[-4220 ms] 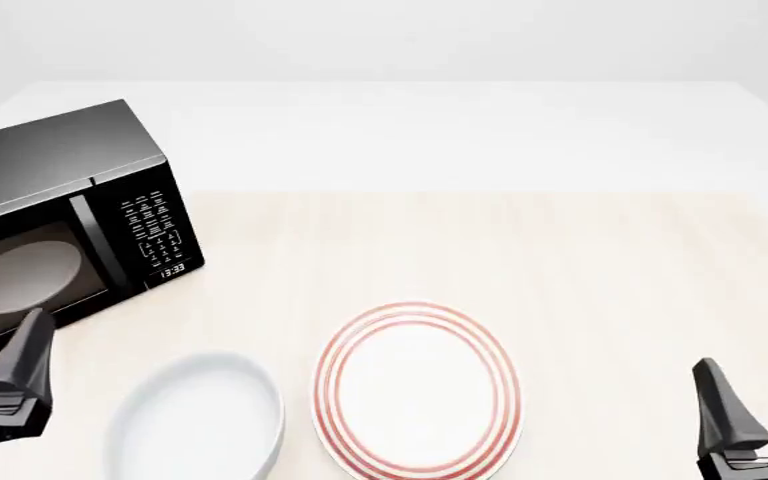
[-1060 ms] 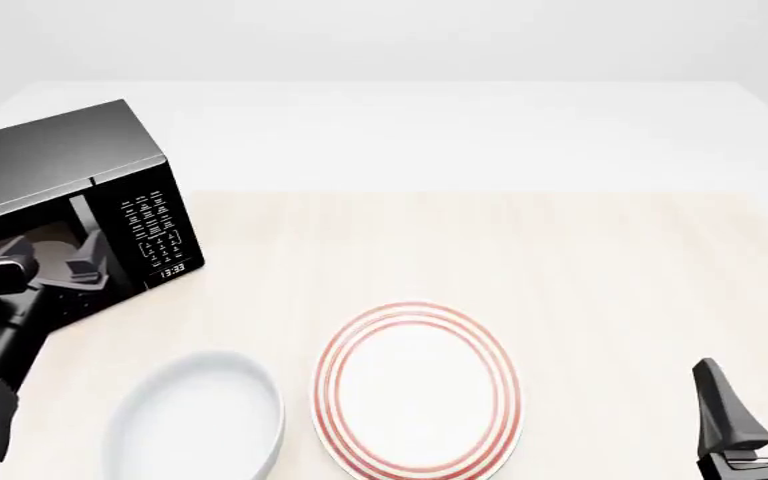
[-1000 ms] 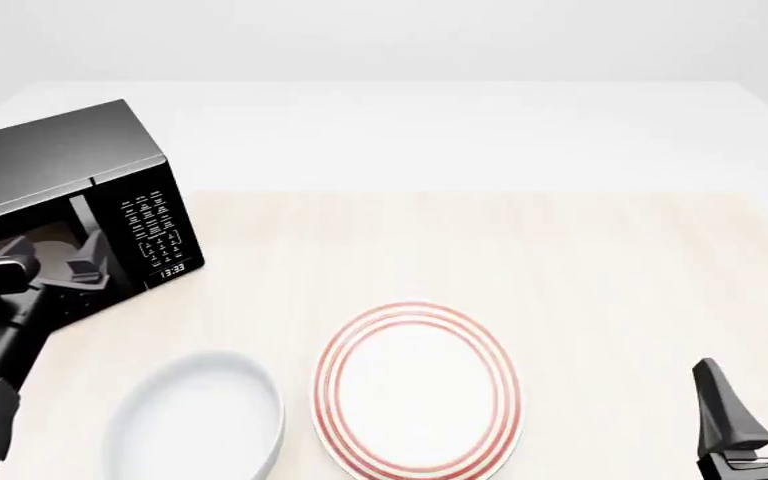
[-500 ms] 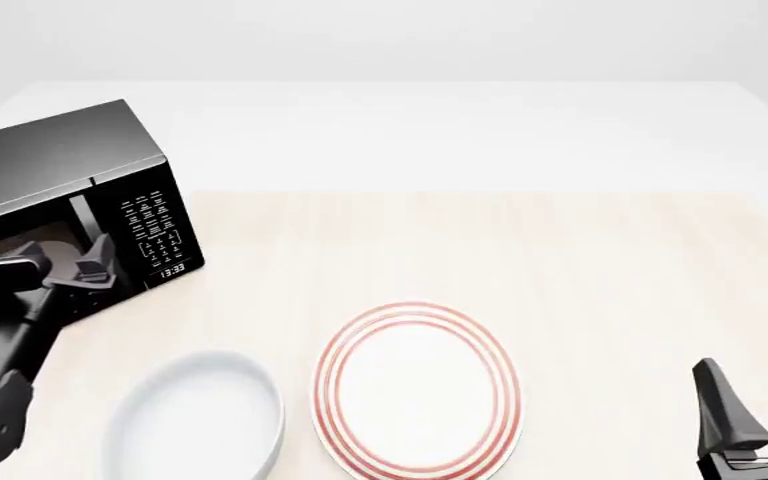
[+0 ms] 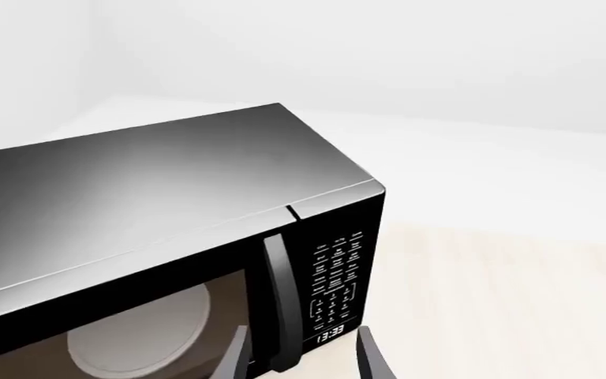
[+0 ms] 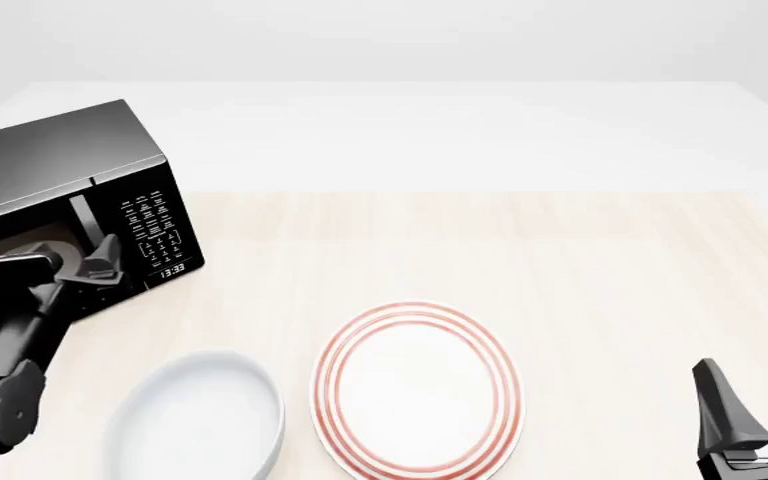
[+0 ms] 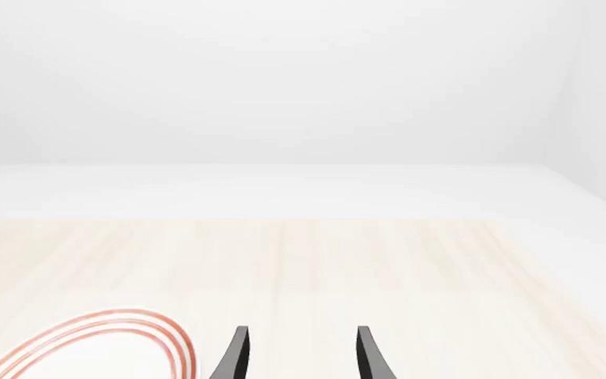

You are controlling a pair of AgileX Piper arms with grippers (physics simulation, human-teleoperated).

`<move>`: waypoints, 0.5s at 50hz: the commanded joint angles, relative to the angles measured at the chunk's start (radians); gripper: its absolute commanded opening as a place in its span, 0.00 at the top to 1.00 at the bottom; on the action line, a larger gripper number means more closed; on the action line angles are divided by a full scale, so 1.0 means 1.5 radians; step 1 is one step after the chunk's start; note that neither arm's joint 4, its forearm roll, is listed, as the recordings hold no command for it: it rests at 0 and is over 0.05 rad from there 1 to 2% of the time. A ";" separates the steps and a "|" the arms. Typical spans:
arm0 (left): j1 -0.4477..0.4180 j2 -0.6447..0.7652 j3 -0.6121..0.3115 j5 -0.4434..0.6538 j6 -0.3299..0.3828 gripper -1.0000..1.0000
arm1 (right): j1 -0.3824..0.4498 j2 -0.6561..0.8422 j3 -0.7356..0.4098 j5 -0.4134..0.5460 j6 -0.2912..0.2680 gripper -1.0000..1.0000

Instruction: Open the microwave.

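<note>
Illumination is bright, even and diffuse in all three views; no single source direction can be determined. The white backdrop runs close to overexposure and merges with the far edge of the table (image 6: 624, 250). Cast shadows are very faint, with only soft shading under the white bowl (image 6: 197, 420) and the striped plate (image 6: 415, 390). The microwave (image 5: 177, 237) shows a broad soft sheen across its glossy top, grading from near black to dark grey. Rendering is sharp throughout: no motion blur, no defocus, no visible edge distortion.
</note>
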 commanded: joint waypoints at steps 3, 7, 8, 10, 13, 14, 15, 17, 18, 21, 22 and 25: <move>0.002 0.059 -0.031 -0.017 -0.008 0.00 | 0.000 0.000 0.000 0.000 0.000 0.00; 0.002 0.059 -0.034 -0.015 -0.008 0.00 | 0.000 0.000 0.000 0.000 0.000 0.00; 0.003 0.061 -0.034 -0.016 -0.008 0.00 | 0.000 0.000 0.000 0.000 0.000 0.00; 0.002 0.061 -0.034 -0.017 -0.008 0.00 | 0.000 0.000 0.000 0.000 0.000 0.00; 0.002 0.066 -0.034 -0.020 -0.007 0.00 | 0.000 0.000 0.000 0.000 0.000 0.00; 0.002 0.066 -0.034 -0.020 -0.008 0.00 | 0.000 0.000 0.000 0.000 0.000 0.00; 0.002 0.066 -0.034 -0.020 -0.008 0.00 | 0.000 0.000 0.000 0.000 0.000 0.00; 0.002 0.066 -0.034 -0.020 -0.008 0.00 | 0.000 0.000 0.000 0.000 0.000 0.00; 0.004 0.070 -0.034 -0.023 -0.007 0.00 | 0.000 0.000 0.000 0.000 0.000 0.00; 0.002 0.076 -0.034 -0.026 -0.005 0.00 | 0.000 0.000 0.000 0.000 0.000 0.00; 0.003 0.079 -0.035 -0.027 -0.005 0.00 | 0.000 0.000 0.000 0.000 0.000 0.00; 0.002 0.088 -0.039 -0.031 -0.004 0.00 | 0.000 0.000 0.000 0.000 0.000 0.00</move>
